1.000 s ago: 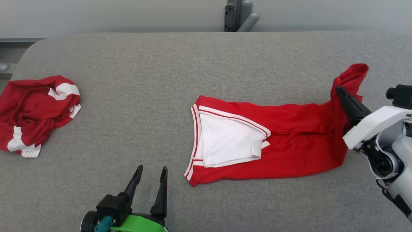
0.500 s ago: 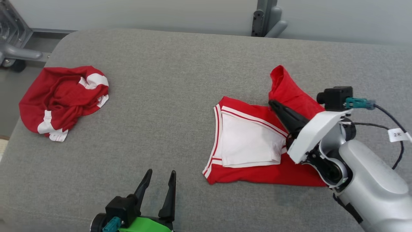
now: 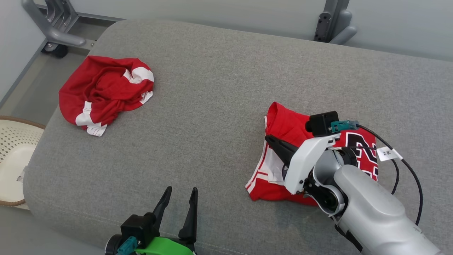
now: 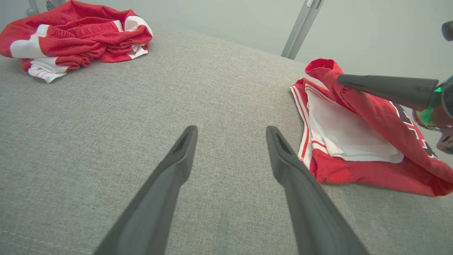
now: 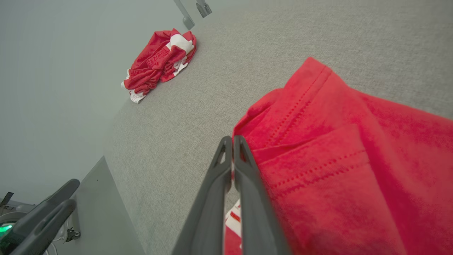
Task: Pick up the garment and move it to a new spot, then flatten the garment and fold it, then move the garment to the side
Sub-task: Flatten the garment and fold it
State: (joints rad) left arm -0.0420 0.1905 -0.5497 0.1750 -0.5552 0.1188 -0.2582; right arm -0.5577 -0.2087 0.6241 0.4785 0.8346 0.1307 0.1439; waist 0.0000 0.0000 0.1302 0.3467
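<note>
The red jersey (image 3: 287,122) with white trim lies right of centre on the grey padded table (image 3: 212,88), its right part doubled over so black print faces up. My right gripper (image 3: 269,139) is shut on the jersey's red hem (image 5: 300,102) and holds it slightly raised over the white inner panel (image 4: 348,131). In the left wrist view the right gripper's dark fingers (image 4: 385,90) carry the draped fabric (image 4: 354,166). My left gripper (image 3: 181,191) stands open near the table's front edge, left of the jersey and holding nothing (image 4: 230,129).
A second red and white garment (image 3: 104,88) lies crumpled at the table's far left corner. A pale woven basket (image 3: 14,156) stands on the floor beside the left edge. A grey metal frame (image 3: 53,24) and a post (image 3: 332,24) stand behind the table.
The head camera has turned, shifting the whole picture rightward. My right gripper has carried the jersey's right end leftward over the rest, doubling it. The left gripper has moved a little leftward.
</note>
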